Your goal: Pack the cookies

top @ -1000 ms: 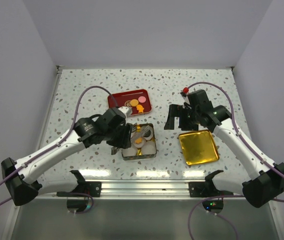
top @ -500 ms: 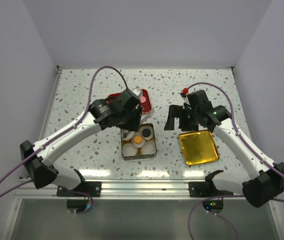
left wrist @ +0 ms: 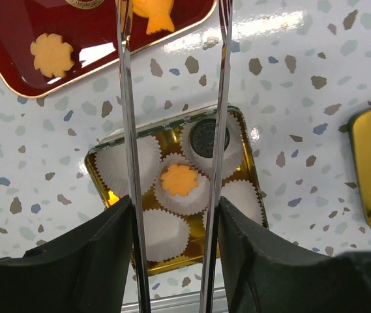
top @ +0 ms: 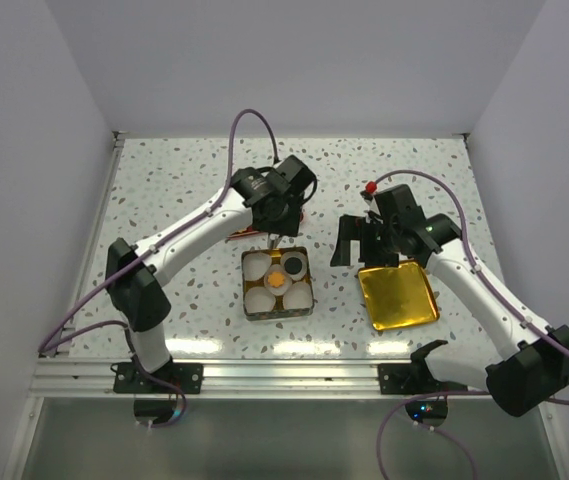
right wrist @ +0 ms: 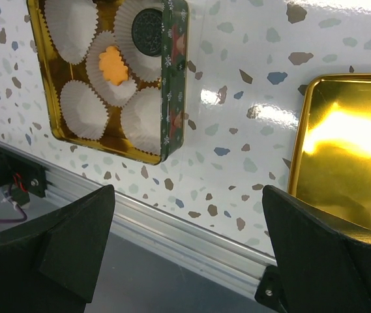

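Left pincer (left wrist: 172, 8), long thin fingers about half apart and holding nothing, hovers over the red tray (left wrist: 2, 39) at the tabletop's (left wrist: 302, 78) far centre, tips flanking an orange fish-like cookie (left wrist: 152, 14). Just nearer, the tin (right wrist: 174, 78) holds a flower cookie (left wrist: 178, 179) and a dark cookie (left wrist: 210, 138) in paper cups (left wrist: 165, 231). Right pincer (top: 354, 245) hangs wide open and empty. This looks like fetching the next cookie: lower, close, carry to an empty cup.

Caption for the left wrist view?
Tin of five paper cups, two filled: one orange cookie, one dark cookie; more cookies on the red tray.
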You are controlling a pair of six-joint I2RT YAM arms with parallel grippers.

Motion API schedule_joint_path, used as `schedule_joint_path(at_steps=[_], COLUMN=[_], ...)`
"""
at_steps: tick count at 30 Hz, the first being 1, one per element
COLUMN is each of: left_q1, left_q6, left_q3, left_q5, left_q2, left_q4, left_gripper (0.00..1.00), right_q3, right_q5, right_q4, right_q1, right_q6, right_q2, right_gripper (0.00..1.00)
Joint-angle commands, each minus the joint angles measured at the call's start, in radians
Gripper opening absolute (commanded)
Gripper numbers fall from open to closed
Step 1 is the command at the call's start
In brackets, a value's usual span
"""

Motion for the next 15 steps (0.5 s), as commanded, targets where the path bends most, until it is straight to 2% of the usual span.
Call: schedule_joint_path(at_steps=[1, 15], left_q1=[0.030, 0.089], left_q6=[-0.033, -0.033], left_q3=[0.035, 0.004], left_q5=[-0.027, 0.059], left_q2=[0.018, 0.091], left_q4=[-0.053, 0.011], left_gripper=[0.56, 0.56], right_q3=[-0.005, -0.036], right_q5=[-0.004, -0.010], right_q4=[-0.016, 0.001], right_q1=[0.003, 0.001], right_q6=[-0.020, -0.019], right_q2=[-0.032, -0.034], right_gripper=[0.99, 0.99])
